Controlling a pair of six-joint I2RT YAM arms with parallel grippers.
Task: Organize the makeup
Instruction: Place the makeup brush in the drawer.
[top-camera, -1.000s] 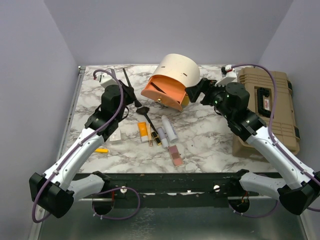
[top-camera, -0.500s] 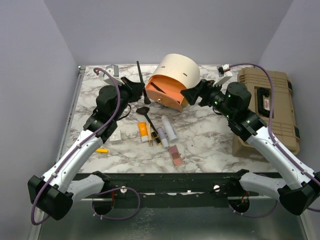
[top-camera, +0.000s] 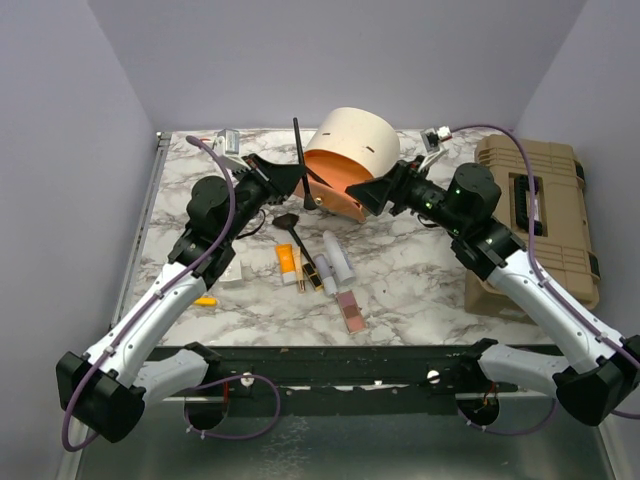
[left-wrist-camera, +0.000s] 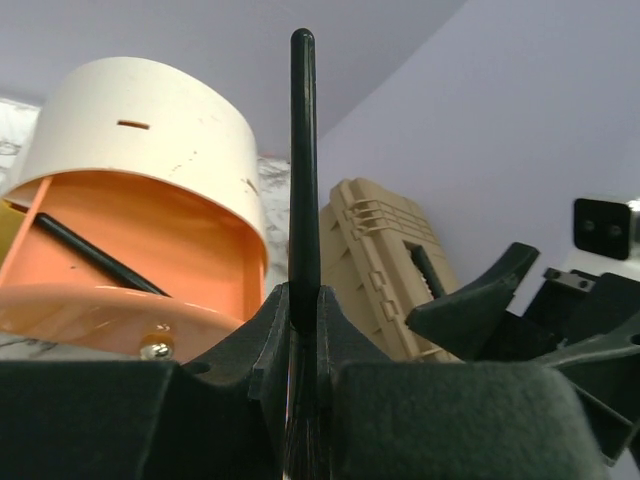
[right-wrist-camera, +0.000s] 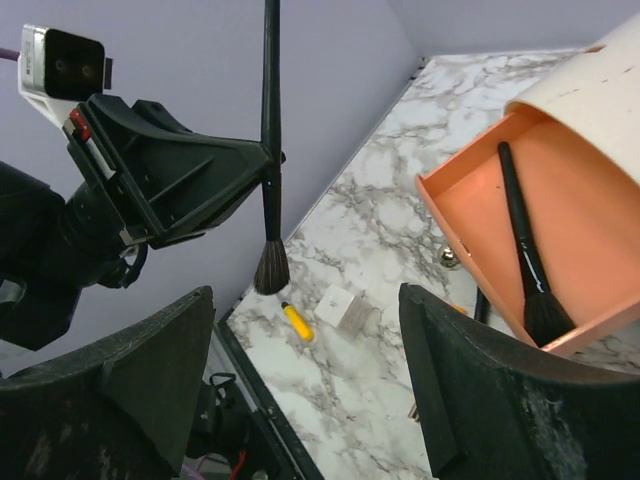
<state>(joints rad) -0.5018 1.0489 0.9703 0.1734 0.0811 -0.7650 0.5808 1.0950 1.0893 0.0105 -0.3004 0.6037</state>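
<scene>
My left gripper (top-camera: 288, 173) is shut on a black makeup brush (top-camera: 298, 150) and holds it upright, bristles down, just left of the cream case (top-camera: 355, 138); the handle stands up between the jaws in the left wrist view (left-wrist-camera: 303, 150). The case's orange drawer (top-camera: 335, 190) is open with another black brush (right-wrist-camera: 525, 260) lying in it. My right gripper (top-camera: 375, 190) is open and empty beside the drawer. On the marble lie an orange tube (top-camera: 287, 262), white tubes (top-camera: 338, 257), lipsticks (top-camera: 312, 270), a pink palette (top-camera: 350, 311), a white compact (top-camera: 232, 272) and a third brush (top-camera: 293, 228).
A tan toolbox (top-camera: 540, 215) stands along the right edge of the table. A small yellow tube (top-camera: 203, 300) lies near the front left, next to the compact (right-wrist-camera: 340, 308). Walls close in the left, right and back.
My left gripper has risen and swung right toward the cream case, turning the brush upright. My right gripper has moved slightly left toward the drawer.
</scene>
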